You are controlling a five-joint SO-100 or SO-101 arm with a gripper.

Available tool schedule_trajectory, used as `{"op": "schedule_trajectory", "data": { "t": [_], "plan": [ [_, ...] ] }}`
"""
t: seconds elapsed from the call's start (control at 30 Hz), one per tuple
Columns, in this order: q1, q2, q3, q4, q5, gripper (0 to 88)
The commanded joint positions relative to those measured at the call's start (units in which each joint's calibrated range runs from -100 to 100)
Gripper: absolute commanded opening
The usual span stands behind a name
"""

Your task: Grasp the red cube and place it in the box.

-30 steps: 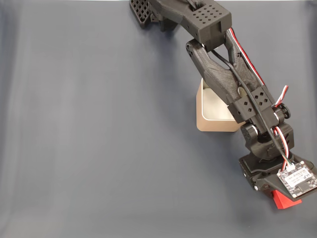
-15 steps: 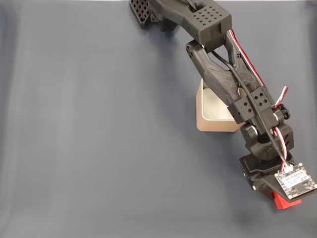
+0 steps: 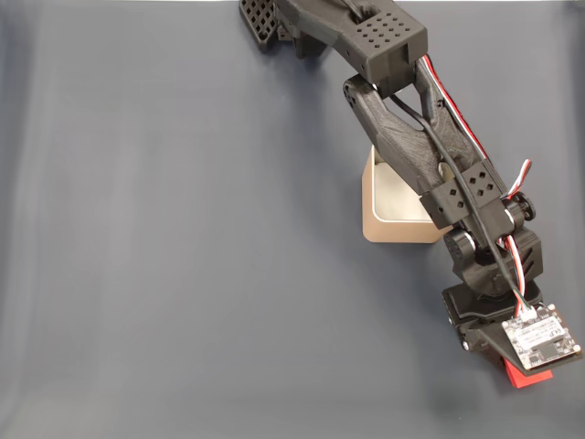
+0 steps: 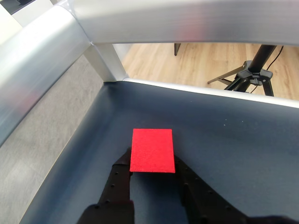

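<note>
The red cube [image 4: 152, 150] lies on the dark blue-grey table, and in the wrist view my gripper [image 4: 152, 164] is open around it, one black finger [image 4: 120, 175] at its left side and the other close at its right. In the fixed view only a red corner of the cube [image 3: 526, 377] peeks out under the wrist's circuit board at the lower right; the fingers are hidden there. The box [image 3: 398, 233], beige with a pale inside, stands up and left of the cube, partly covered by the arm.
An aluminium frame rail [image 4: 42, 60] runs along the table's left and far edges in the wrist view. Past the far edge are a wooden floor and a black tripod [image 4: 252, 74]. The arm's base [image 3: 274, 23] is at the top of the fixed view.
The wrist has shifted slightly down and left over the cube, so less of the red shows in the fixed view. The box has not moved.
</note>
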Motion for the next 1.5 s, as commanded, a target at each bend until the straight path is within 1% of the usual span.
{"op": "schedule_trajectory", "data": {
  "t": [0.0,0.27,0.53,0.7,1.17,1.47],
  "plan": [
    [0.5,-1.3,-3.3,-0.6,-0.1,15.8],
    [0.5,-2.3,-2.7,0.0,0.8,12.2],
    [0.2,-7.3,2.0,0.1,2.1,11.5],
    [0.1,-13.1,7.9,0.1,3.9,9.7],
    [0.2,-30.9,21.2,-0.6,8.4,9.2],
    [0.2,-44.0,32.9,-1.4,9.7,9.3]
  ]
}}
